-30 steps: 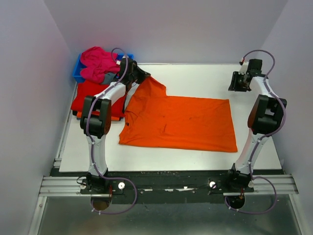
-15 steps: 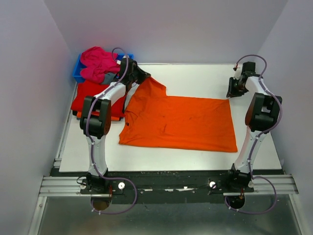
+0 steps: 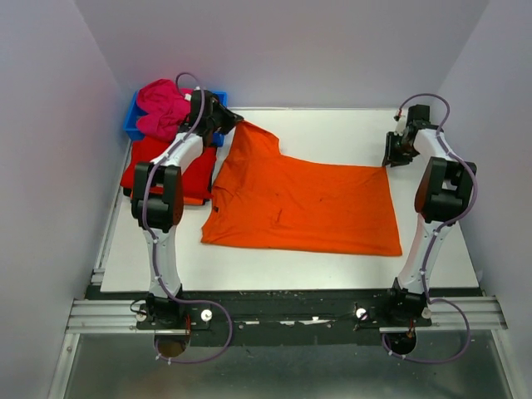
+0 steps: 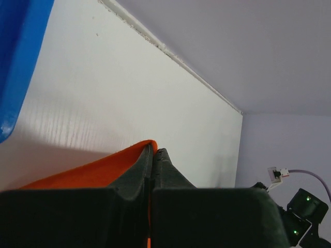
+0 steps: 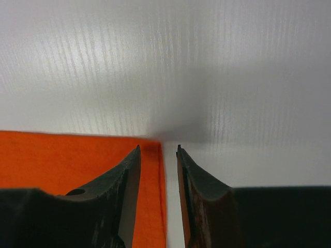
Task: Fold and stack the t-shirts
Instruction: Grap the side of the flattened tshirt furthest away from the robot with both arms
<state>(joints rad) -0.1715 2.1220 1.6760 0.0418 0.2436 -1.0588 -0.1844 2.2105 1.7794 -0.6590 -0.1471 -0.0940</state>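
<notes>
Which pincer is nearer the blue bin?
Left. The left pincer sits beside the blue bin, shut on the orange t-shirt; the right pincer is far off at the shirt's opposite corner.

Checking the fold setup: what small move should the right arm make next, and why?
Probably close the right jaws. They stand open with the far right corner of the orange t-shirt between them, low over the table. The left jaws are shut on the shirt's far left part, so closing would give a two-point hold.
</notes>
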